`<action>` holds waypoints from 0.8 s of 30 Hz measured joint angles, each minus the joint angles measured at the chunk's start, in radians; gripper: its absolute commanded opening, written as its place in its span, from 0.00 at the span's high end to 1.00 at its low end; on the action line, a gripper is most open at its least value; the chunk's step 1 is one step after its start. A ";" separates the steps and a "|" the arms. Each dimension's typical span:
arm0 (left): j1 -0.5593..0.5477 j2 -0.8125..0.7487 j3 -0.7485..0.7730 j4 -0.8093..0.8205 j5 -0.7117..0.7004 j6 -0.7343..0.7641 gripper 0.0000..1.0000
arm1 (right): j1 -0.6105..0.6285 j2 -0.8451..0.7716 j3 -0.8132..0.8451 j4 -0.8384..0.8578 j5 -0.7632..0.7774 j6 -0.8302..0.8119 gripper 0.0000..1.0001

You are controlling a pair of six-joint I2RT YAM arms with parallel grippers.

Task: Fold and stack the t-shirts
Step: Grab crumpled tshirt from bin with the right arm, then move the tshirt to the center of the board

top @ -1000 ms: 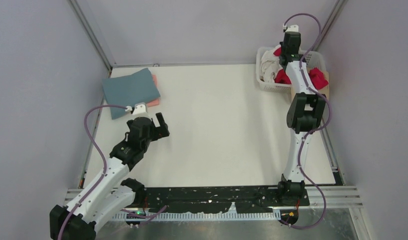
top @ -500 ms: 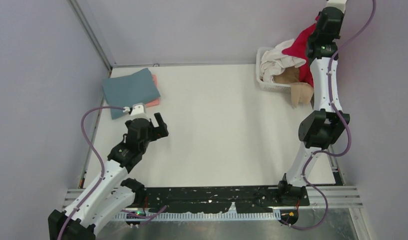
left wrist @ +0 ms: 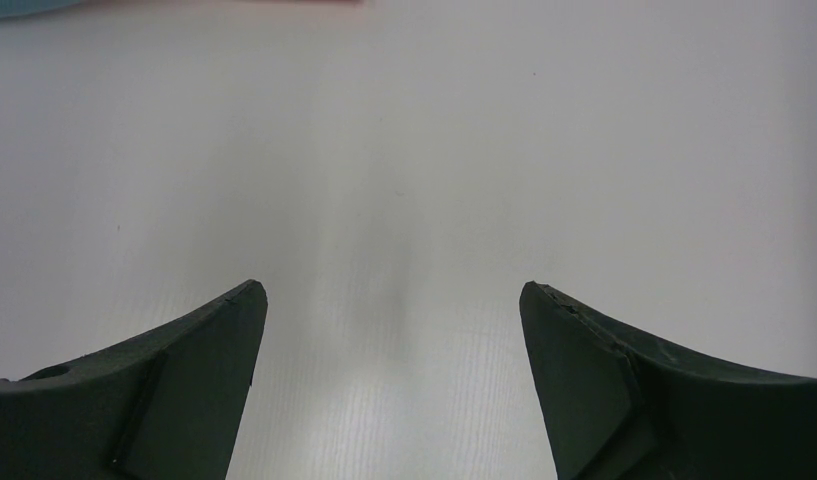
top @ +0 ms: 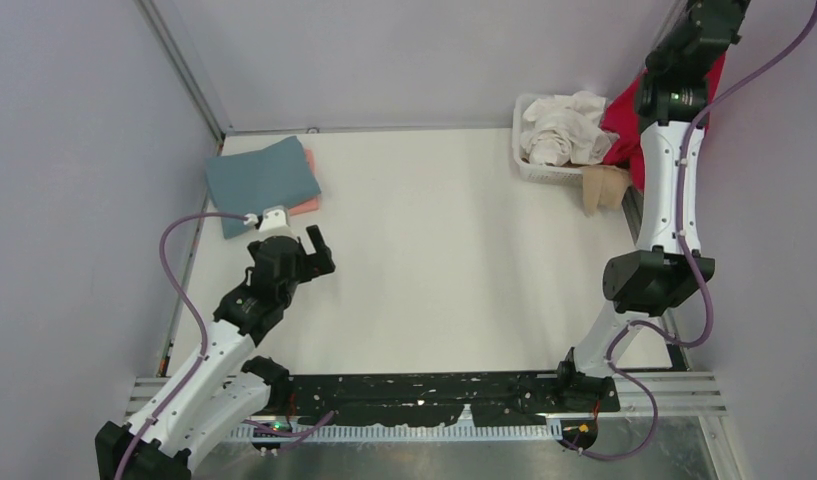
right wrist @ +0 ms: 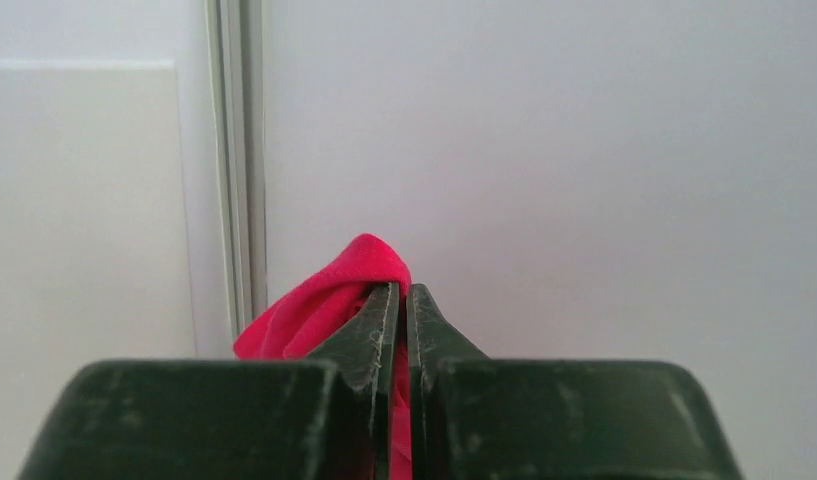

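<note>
My right gripper is shut on a fold of the bright red t-shirt. It is raised high at the back right, and the red t-shirt hangs down behind the right arm, above the basket. A white t-shirt lies bunched in the basket, and a tan t-shirt droops over its near side. A folded teal-blue t-shirt rests on a salmon pink one at the back left. My left gripper hovers open over bare table just in front of that stack.
The white slotted basket stands at the table's back right corner, against the metal frame rail. Grey walls close in the back and both sides. The white table stretches between the two arms.
The right arm has swung up out of the basket, lifting the red t-shirt clear; the white and tan t-shirts stayed behind. The left arm has barely shifted.
</note>
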 measured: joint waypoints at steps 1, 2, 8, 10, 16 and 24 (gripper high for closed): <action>0.000 0.000 0.003 -0.001 -0.002 0.000 0.01 | 0.000 -0.010 0.003 0.027 0.000 -0.012 0.95; 0.000 0.000 0.005 -0.001 -0.002 -0.001 0.01 | 0.000 -0.021 0.003 0.047 0.000 -0.019 0.95; 0.000 0.006 0.007 0.002 -0.003 -0.005 0.01 | -0.001 -0.130 0.009 0.088 -0.122 0.051 0.95; 0.000 0.015 0.007 0.004 -0.002 -0.005 0.01 | -0.001 -0.169 0.019 0.060 -0.205 0.117 0.95; 0.000 0.031 0.007 0.005 0.006 -0.005 0.01 | 0.076 -0.290 0.026 -0.040 -0.439 0.307 0.95; 0.000 -0.086 -0.005 0.000 -0.005 -0.018 0.01 | 0.454 -0.346 0.012 -0.110 -0.560 0.335 0.94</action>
